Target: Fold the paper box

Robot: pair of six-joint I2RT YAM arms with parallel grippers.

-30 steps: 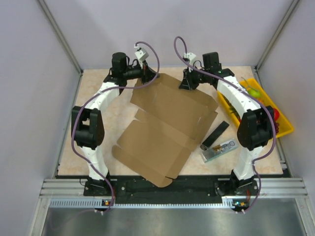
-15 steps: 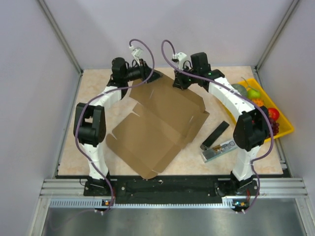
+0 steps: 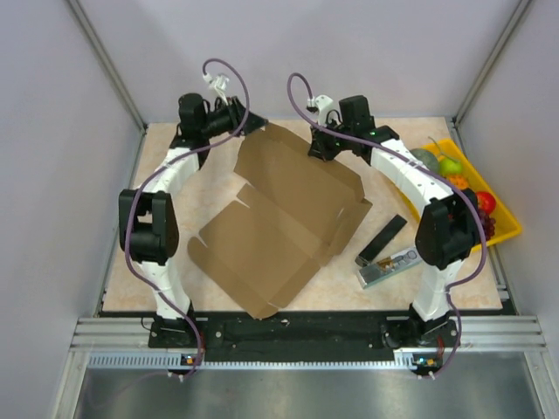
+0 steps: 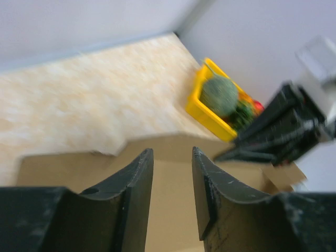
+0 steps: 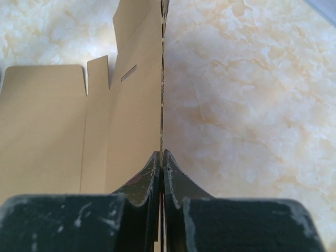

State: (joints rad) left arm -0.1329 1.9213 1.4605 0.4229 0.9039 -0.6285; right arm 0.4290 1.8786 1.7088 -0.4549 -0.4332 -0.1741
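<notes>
The paper box [image 3: 279,218] is a flat brown die-cut sheet lying slantwise across the table, its far flap raised. My right gripper [image 3: 320,150] is at the sheet's far edge. In the right wrist view it [image 5: 161,155] is shut on the thin edge of the paper box [image 5: 52,121], which runs straight ahead between the fingers. My left gripper [image 3: 253,123] hovers just off the sheet's far left corner. In the left wrist view its jaws [image 4: 172,155] stand open with nothing between them, the paper box [image 4: 63,165] lying beneath and beyond.
A yellow tray [image 3: 505,229] of fruit sits at the right edge and also shows in the left wrist view [image 4: 210,118]. A black flat bar [image 3: 383,237] and a small clear-and-metal item [image 3: 389,266] lie right of the sheet. Walls close in on three sides.
The right gripper shut on the sheet's far edge. The left gripper opened, let go of the far left corner and drew back left. The sheet slid left.
</notes>
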